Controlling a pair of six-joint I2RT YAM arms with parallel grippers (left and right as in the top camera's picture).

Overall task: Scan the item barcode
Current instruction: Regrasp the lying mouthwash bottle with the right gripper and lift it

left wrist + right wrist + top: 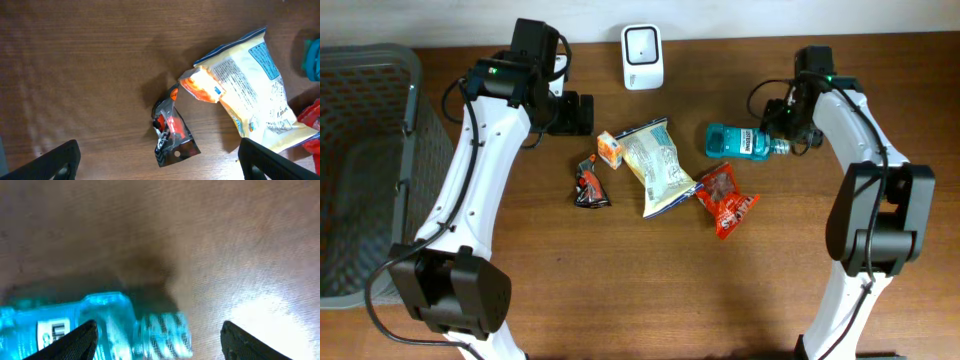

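1. Left claw is released, hanging above the bench.
2. Right claw is spread wide, straddling the blue bottle's cap, grasping nothing.
3. Bottle lies sideways, right of the scanner.

wooden table, dark brown grain. white barcode scanner stands at the far edge, centre. mouthwash bottle, blue, lies on its side to the right. mid-table: pale chip bag lies flat, small orange box touching its left top corner, red snack packet at its right lower corner. black-and-red packet lies just left of the bag, apart from it.
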